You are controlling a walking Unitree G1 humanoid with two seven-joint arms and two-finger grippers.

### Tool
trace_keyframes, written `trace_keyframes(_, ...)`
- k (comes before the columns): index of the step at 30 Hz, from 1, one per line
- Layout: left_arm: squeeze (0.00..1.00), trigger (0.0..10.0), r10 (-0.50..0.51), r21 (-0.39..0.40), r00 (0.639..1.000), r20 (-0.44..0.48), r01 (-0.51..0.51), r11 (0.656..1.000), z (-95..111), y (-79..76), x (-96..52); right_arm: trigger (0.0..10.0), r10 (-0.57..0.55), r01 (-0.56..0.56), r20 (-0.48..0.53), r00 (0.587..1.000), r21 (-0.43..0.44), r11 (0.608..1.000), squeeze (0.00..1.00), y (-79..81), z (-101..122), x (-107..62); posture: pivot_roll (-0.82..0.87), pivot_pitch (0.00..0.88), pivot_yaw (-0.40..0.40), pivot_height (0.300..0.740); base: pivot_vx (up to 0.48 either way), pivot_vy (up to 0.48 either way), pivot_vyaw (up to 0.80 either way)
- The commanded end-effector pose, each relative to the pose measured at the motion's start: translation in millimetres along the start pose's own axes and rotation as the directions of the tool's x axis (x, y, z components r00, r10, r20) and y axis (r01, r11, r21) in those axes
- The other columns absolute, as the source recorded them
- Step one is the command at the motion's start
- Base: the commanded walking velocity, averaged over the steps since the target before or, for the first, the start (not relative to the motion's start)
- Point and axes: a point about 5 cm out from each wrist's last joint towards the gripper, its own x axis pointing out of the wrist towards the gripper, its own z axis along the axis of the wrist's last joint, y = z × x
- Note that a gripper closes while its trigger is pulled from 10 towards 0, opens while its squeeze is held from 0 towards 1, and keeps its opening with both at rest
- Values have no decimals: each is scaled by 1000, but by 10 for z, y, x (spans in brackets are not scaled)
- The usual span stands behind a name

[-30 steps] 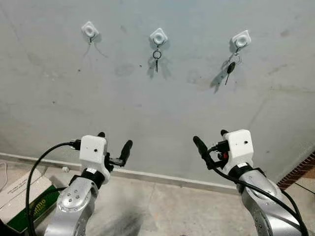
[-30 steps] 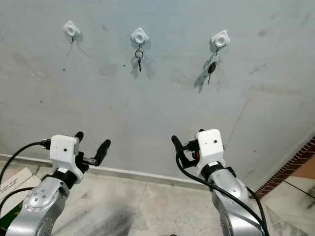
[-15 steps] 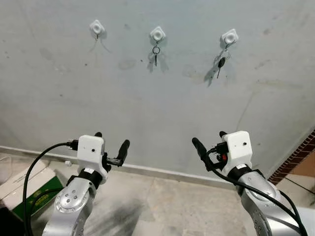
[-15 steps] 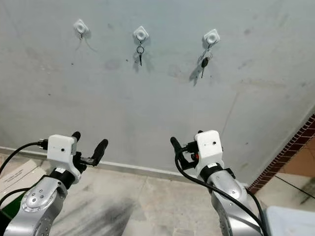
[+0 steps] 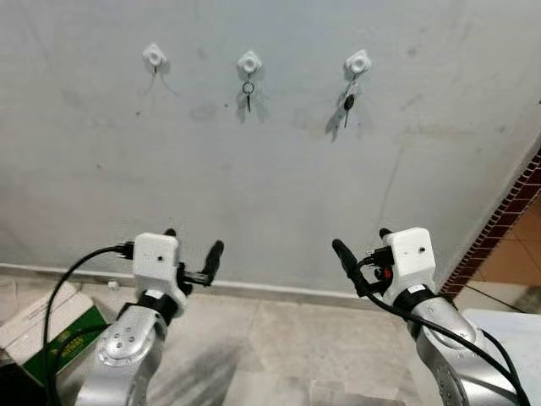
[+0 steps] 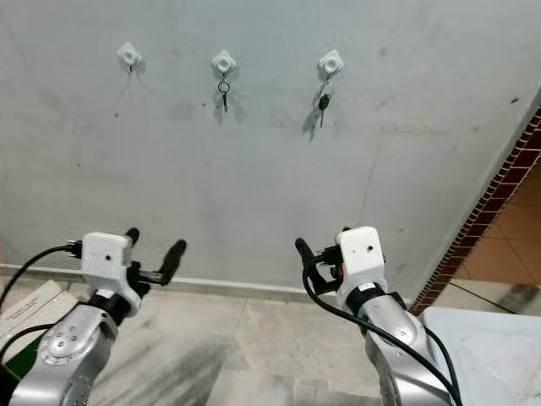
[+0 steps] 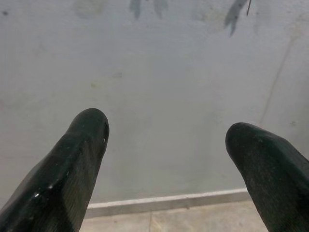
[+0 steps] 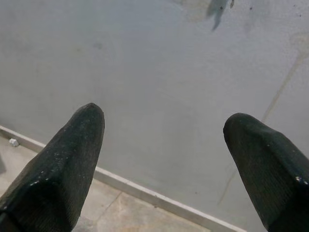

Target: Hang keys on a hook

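Three white hooks stand in a row high on a grey wall [image 5: 254, 186]: the left hook [image 5: 153, 56] is empty, with only thin shadows below it, the middle hook [image 5: 248, 63] carries a small key on a ring [image 5: 248, 91], and the right hook [image 5: 357, 62] carries a bunch of keys with a dark head [image 5: 347, 100]. The left tool [image 5: 193, 254] and the right tool [image 5: 362, 258] are held low in front of the robot, well below and well apart from the hooks; in both wrist views the two black fingers are spread wide with nothing between them. Judged from this, the keys are already hung and both tools are empty, so the main risk lies in any further reach towards the wall. A raised tool could brush the bunch on the right hook, whose ring seems to sit loosely, and knock it off onto the tiled floor [image 5: 279, 338]. The hooks look like small stick-on mounts, so a push from a finger might also peel one away. A green and white box [image 5: 51, 342] lies on the floor by the left arm, and a brick edge [image 5: 499, 228] borders the wall on the right; stepping or turning carelessly could catch either.
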Motion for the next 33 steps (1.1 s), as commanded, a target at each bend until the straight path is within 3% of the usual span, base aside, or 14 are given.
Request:
trace_keyframes(1, 0, 10000, 13, 7, 1000, -9, -12, 1000, 4, 54, 1, 10000, 10, -10, 12, 1000, 4, 1000, 0, 26, 28, 20, -5, 21, 28, 740, 0, 476, 0)
trace_keyframes(30, 0, 10000, -12, 3, 1000, -15, 12, 1000, -6, 14, 19, 10000, 16, -16, 23, 1000, 9, 1000, 0, 41, 49, 37, -6, 23, 25, 740, 0, 477, 0)
trace_keyframes(33, 0, 10000, -14, 9, 1000, -11, 14, 1000, -4, 9, 16, 10000, 18, -19, 27, 999, 16, 1000, 0, 48, 55, 36, -6, 23, 25, 740, 0, 99, 0)
